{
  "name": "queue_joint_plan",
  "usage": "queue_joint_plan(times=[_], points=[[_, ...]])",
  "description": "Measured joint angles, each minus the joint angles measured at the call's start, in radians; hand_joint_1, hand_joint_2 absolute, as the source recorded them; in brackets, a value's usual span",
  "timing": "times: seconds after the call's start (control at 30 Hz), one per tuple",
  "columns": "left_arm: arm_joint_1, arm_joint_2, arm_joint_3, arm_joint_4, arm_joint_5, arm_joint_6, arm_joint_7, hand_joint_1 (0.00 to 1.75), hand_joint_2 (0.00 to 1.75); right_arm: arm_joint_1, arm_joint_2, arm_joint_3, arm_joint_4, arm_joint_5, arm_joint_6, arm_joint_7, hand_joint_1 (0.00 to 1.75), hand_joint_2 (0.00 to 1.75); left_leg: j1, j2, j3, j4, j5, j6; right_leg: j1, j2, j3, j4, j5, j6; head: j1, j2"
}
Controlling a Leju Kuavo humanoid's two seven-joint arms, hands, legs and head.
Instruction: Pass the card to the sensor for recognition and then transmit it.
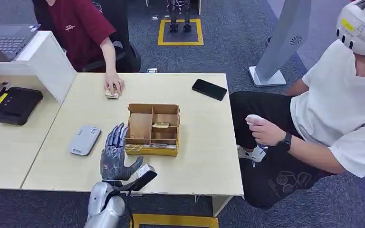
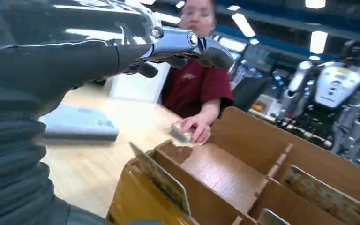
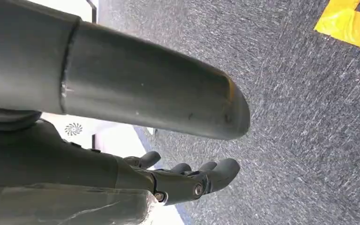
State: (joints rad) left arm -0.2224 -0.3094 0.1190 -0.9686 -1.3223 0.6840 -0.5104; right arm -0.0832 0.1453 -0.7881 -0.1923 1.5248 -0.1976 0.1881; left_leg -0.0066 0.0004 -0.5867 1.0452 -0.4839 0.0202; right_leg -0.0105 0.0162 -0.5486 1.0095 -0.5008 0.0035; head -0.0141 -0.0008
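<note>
Silver and dark, the left hand (image 1: 115, 154) hovers over the tabletop (image 1: 195, 156) with its fingers spread apart and nothing held. Its fingertips reach toward the near left corner of the cardboard divider box (image 1: 152, 129), which sits just ahead of the hand and slightly to its right.

Thin cards stand on edge in the box's near slots; the closest card (image 2: 161, 179) leans in the front compartment, its top edge poking above the wall. Another card (image 1: 161, 125) lies in a middle compartment. Picking well probably means coming down over the nearest card's exposed edge and pinching it between thumb and finger, since the stiff corrugated partitions leave little room for a wider grasp. The card looks thin, flat and slick, so a light, square pinch should keep it from bending or slipping.

To the hand's left lies a grey rounded slab, likely the card sensor (image 1: 84, 140), smooth plastic, flat on the pale wood-grain surface.

Farther out, a person's hand (image 1: 112, 87) rests on a small object, and a black phone (image 1: 209, 89) lies beyond the box.

Hanging over carpet, the right hand (image 3: 187, 180) has its fingers loosely extended, empty.
</note>
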Motion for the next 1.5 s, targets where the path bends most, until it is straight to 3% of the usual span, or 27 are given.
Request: queue_joint_plan(times=[0.13, 0.33, 0.4, 0.93, 1.2, 1.5], points=[[0.005, 0.003, 0.009, -0.028, -0.113, 0.000, 0.043, 0.00, 1.75, -0.001, 0.000, 0.000, 0.000, 0.006, 0.000, -0.001, 0.00, 0.00, 0.000, 0.000, 0.000, 0.000, 0.000, 0.000, 0.000, 0.000, 0.000, 0.000, 0.000, 0.000, 0.000, 0.000], [0.042, 0.023, -0.031, -0.084, -0.210, 0.001, 0.256, 0.00, 1.75, -0.001, 0.000, 0.000, 0.000, 0.011, 0.000, -0.001, 0.00, 0.00, 0.000, 0.000, 0.000, 0.000, 0.000, 0.000, 0.000, 0.000, 0.000, 0.000, 0.000, 0.000, 0.000, 0.000], [0.054, 0.034, -0.065, -0.093, -0.213, 0.001, 0.297, 0.00, 1.75, -0.002, 0.000, 0.000, 0.000, 0.011, 0.000, 0.000, 0.00, 0.00, 0.000, 0.000, 0.000, 0.000, 0.000, 0.000, 0.000, 0.000, 0.000, 0.000, 0.000, 0.000, 0.000, 0.000], [0.063, 0.053, -0.104, -0.098, -0.191, 0.001, 0.290, 0.00, 1.75, -0.002, 0.000, -0.002, 0.000, 0.013, 0.000, 0.003, 0.00, 0.00, 0.000, 0.000, 0.000, 0.000, 0.000, 0.000, 0.000, 0.000, 0.000, 0.000, 0.000, 0.000, 0.000, 0.000], [0.063, 0.065, -0.113, -0.098, -0.214, 0.001, 0.361, 0.00, 1.75, -0.002, 0.000, -0.002, 0.000, 0.022, 0.000, 0.003, 0.00, 0.00, 0.000, 0.000, 0.000, 0.000, 0.000, 0.000, 0.000, 0.000, 0.000, 0.000, 0.000, 0.000, 0.000, 0.000], [0.059, 0.077, -0.117, -0.097, -0.212, 0.001, 0.376, 0.00, 1.75, -0.002, 0.000, -0.002, 0.000, 0.025, 0.000, 0.003, 0.00, 0.00, 0.000, 0.000, 0.000, 0.000, 0.000, 0.000, 0.000, 0.000, 0.000, 0.000, 0.000, 0.000, 0.000, 0.000]])
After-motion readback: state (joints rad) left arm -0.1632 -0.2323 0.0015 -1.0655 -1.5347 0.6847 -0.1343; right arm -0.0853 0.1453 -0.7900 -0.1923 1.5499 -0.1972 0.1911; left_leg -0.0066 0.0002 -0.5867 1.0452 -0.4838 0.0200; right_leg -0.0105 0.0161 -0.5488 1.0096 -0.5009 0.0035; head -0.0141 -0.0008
